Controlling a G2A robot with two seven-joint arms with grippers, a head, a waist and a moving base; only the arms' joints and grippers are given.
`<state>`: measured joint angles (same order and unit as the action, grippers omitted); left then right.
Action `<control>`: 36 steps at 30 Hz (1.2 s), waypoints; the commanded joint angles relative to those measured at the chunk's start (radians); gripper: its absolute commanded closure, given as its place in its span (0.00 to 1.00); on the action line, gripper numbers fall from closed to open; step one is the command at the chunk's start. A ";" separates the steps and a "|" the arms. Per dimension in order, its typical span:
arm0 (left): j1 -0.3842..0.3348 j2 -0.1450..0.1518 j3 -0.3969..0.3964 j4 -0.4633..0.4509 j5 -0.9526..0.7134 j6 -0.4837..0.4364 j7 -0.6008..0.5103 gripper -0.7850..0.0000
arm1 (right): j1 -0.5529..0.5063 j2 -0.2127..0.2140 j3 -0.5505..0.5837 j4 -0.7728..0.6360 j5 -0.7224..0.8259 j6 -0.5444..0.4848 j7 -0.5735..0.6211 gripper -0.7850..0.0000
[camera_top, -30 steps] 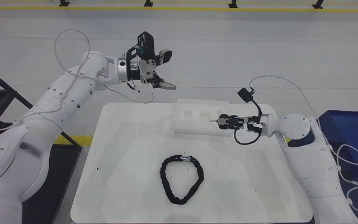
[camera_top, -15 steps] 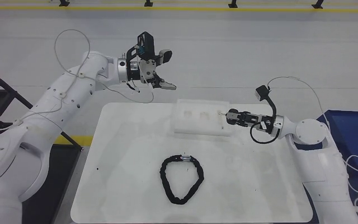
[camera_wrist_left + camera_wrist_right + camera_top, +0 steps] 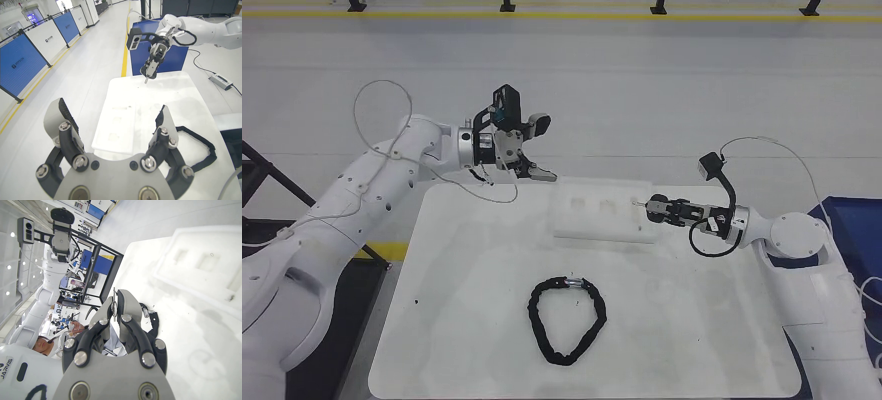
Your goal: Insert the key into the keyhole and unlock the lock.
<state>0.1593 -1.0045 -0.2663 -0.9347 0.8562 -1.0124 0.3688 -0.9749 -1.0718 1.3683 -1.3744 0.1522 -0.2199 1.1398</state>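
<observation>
A black chain lock [image 3: 567, 319] lies in a loop near the table's middle front, its silver lock cylinder [image 3: 569, 284] at the far side of the loop. My right gripper [image 3: 651, 208] hovers at the right end of the foam block, shut on a thin metal key [image 3: 114, 306] whose tip [image 3: 146, 81] sticks out past the fingers. The lock cylinder [image 3: 146, 313] shows just beyond those fingers. My left gripper [image 3: 538, 172] hangs open and empty above the table's far left edge, with the chain [image 3: 200, 140] beyond one of its fingers [image 3: 164, 121].
A white foam block [image 3: 602, 209] with shallow square pockets sits at the back of the white table [image 3: 462, 330]. A blue bin [image 3: 854, 215] stands off the table's right side. A black frame [image 3: 267, 175] stands to the left.
The right gripper with the key first drew back to the right end of the foam block and rose, then held still. The left arm shifted slightly toward the table's far edge, still open.
</observation>
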 commanded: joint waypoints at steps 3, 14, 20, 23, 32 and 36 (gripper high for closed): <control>0.066 0.003 0.007 -0.018 0.050 0.000 0.027 0.00 | 0.000 0.000 0.000 0.000 0.000 0.000 0.000 1.00; 0.174 -0.018 0.060 0.012 0.139 0.000 0.120 0.00 | 0.000 0.000 0.000 0.000 0.000 0.000 0.000 1.00; 0.208 -0.041 0.096 0.005 0.221 0.000 0.104 0.00 | 0.000 0.000 0.000 0.000 0.000 0.000 0.000 1.00; 0.221 -0.048 0.096 -0.006 0.283 0.000 0.072 0.00 | 0.000 0.000 0.000 0.000 0.000 0.000 0.000 1.00; 0.251 -0.074 0.096 -0.026 0.360 0.000 -0.068 0.00 | 0.000 0.000 0.000 0.000 0.000 0.000 0.000 1.00; 0.259 -0.081 0.096 -0.032 0.357 0.000 -0.126 0.00 | 0.000 0.000 0.000 0.000 0.000 0.000 0.000 1.00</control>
<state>0.4181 -1.0860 -0.1700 -0.9670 1.2128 -1.0123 0.2370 -0.9749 -1.0718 1.3683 -1.3745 0.1523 -0.2199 1.1398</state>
